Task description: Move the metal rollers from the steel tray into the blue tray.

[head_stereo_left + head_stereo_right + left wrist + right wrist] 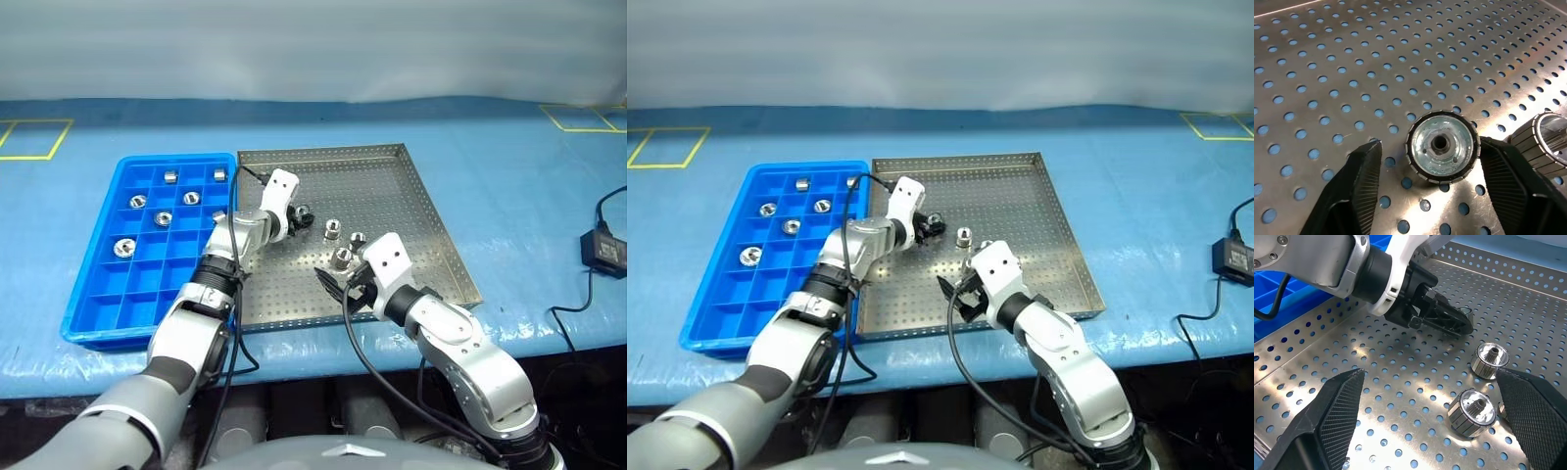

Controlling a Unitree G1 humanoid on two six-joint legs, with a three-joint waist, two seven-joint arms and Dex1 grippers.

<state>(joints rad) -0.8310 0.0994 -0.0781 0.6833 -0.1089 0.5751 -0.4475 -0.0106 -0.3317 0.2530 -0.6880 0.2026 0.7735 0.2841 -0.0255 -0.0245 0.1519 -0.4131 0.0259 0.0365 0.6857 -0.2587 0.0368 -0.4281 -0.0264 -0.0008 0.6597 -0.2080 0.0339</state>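
The steel tray (392, 186) lies mid-table with the blue tray (108, 294) against its left side. Several metal rollers (163, 218) sit in the blue tray's far cells. On the steel tray my left gripper (1430, 147) is down at the floor, open, its fingers (1364, 181) on either side of one upright roller (1442, 147); a gap shows on one side. Three more rollers (342, 258) stand close together just right of it. My right gripper (333, 284) hovers open over the tray's near part, with two rollers (1472, 412) ahead of it.
A black power adapter (605, 248) with its cable lies on the blue table covering at the far right. Yellow tape squares (34, 137) mark the covering at the back corners. The steel tray's far half is bare perforated floor.
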